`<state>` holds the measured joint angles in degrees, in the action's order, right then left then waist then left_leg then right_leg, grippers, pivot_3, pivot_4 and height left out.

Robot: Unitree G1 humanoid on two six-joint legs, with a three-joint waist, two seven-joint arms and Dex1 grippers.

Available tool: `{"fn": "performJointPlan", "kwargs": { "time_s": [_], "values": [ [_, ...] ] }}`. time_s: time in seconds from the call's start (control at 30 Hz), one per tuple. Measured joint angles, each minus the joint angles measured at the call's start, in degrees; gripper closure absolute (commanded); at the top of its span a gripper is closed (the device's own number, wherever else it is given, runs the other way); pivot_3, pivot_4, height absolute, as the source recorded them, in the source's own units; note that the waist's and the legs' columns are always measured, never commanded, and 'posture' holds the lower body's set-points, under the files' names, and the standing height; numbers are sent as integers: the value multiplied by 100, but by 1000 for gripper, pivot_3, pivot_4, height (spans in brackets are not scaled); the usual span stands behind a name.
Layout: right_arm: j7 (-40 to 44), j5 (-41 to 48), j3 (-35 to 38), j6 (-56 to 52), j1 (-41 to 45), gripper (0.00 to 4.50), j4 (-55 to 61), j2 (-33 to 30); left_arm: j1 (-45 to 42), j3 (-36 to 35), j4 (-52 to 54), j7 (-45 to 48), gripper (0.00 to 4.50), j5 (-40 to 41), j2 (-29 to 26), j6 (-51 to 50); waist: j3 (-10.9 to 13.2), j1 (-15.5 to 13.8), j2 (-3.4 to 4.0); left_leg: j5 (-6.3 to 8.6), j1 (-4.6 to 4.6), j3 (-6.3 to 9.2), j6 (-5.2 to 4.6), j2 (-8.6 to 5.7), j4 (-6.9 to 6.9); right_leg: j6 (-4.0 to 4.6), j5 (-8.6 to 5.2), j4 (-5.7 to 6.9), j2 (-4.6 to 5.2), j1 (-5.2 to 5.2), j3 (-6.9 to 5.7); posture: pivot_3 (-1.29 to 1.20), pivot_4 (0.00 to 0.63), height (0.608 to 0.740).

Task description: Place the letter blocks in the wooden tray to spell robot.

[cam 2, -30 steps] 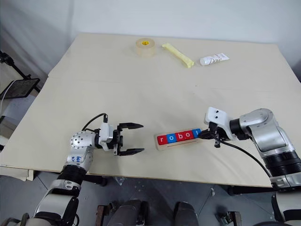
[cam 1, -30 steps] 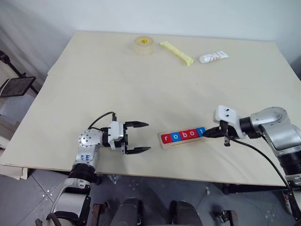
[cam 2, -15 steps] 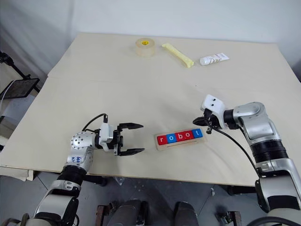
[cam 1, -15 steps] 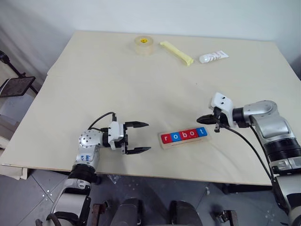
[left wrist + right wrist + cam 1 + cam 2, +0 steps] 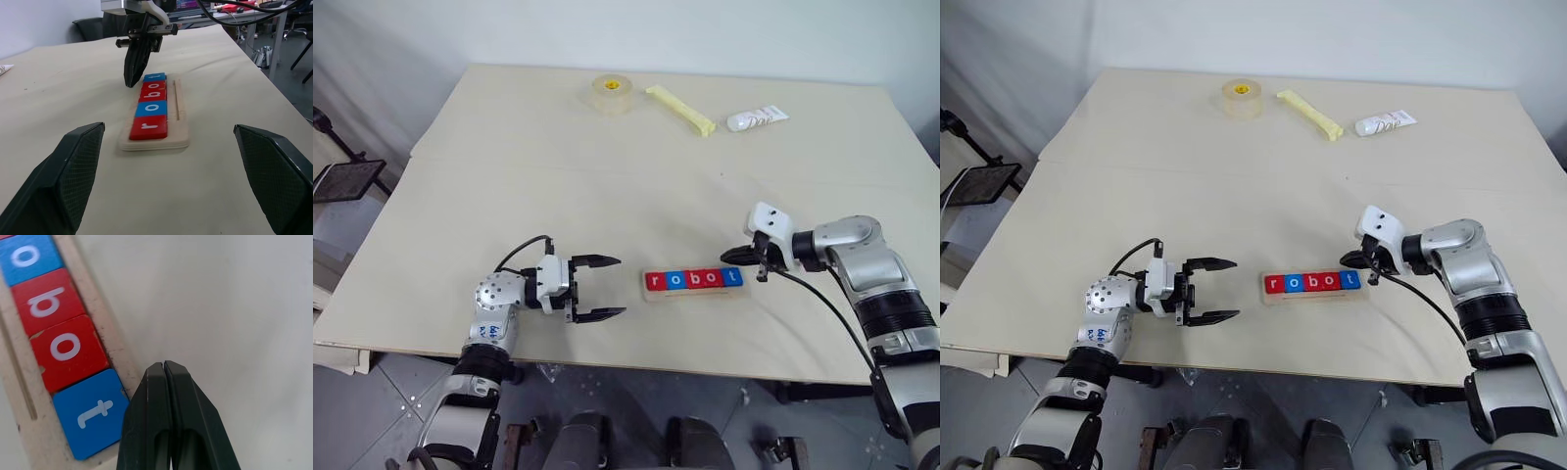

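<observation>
Near the front edge of the table [image 5: 509, 176], the wooden tray [image 5: 693, 291] is lying with the five letter blocks [image 5: 694, 279] sitting in a row on it — reading r, o, b, o, t. The right gripper [image 5: 728, 255] is hovering just beside the tray's right end, fingers pressed together, holding nothing. The left gripper [image 5: 612, 287] is waiting left of the tray — fingers spread wide, empty.

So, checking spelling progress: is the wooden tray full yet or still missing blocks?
Full. The wooden tray holds five letter blocks in a row, red r, blue o, red b, red o, blue t.
</observation>
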<state>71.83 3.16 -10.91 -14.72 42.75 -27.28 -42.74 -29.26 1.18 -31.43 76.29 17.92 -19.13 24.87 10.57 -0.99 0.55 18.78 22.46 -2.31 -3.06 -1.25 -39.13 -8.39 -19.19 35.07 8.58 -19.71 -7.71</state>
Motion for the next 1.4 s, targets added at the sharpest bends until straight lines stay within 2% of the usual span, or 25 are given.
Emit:
{"fn": "performJointPlan", "kwargs": {
  "time_s": [0.33, 0.53, 0.63, 0.77, 1.0, 1.13, 1.4],
  "values": [
    [-150, -8, 32, 75, -42, 4450, 14, -57, -178, 0, -103, 11, 0, 0, 2, 16, 0, 2, 0, 0, 0, 1, 0, -1, 0, 0, 0, 0, 0, 0, 0, 0, 150, 740],
    [-366, 202, 728, 541, -213, 4450, 104, -298, -175, -32, -84, -148, 0, -12, -181, -192, 0, -13, 0, 0, 0, 2, 0, -1, 1, 0, 0, -1, 1, 1, 0, 0, 150, 740],
    [4, 636, 1187, 835, -895, 3831, 338, -574, -153, -167, -49, -432, 0, -29, -375, -256, 0, -46, -1, 1, 1, 13, -1, -4, 3, 0, 0, -1, 1, 5, -3, 0, 150, 740],
    [716, 1281, 1821, 1373, -1839, 2452, 324, -736, -149, -368, 126, -587, 0, 74, -599, -523, 1, -34, -1, 2, -1, -1, -3, -6, 3, -1, 0, -8, 2, 8, -1, 0, 150, 740],
    [1438, 1731, 2486, 2273, -2440, 21, -248, -1074, -158, -590, 116, -227, 0, 428, -866, -754, 1, 26, -1, 0, -11, -14, 0, 6, 3, -1, 0, -8, -1, 11, 1, 0, 150, 740],
    [1607, 2481, 2510, 2476, -2620, 21, -536, -1171, -143, -827, 76, 46, 0, 625, -1059, -852, 1, 50, -1, 0, -13, -14, 0, 5, 2, -1, 0, -7, 0, 13, 2, 0, 150, 740],
    [1633, 2821, 2363, 2722, -2172, 21, -1521, -1754, -88, -1026, -19, 357, 0, 781, -1126, -1050, 1, 91, -1, 0, -13, -9, 0, 6, 1, -1, 0, -7, 0, 15, 1, 0, 150, 740]
  ]
}}
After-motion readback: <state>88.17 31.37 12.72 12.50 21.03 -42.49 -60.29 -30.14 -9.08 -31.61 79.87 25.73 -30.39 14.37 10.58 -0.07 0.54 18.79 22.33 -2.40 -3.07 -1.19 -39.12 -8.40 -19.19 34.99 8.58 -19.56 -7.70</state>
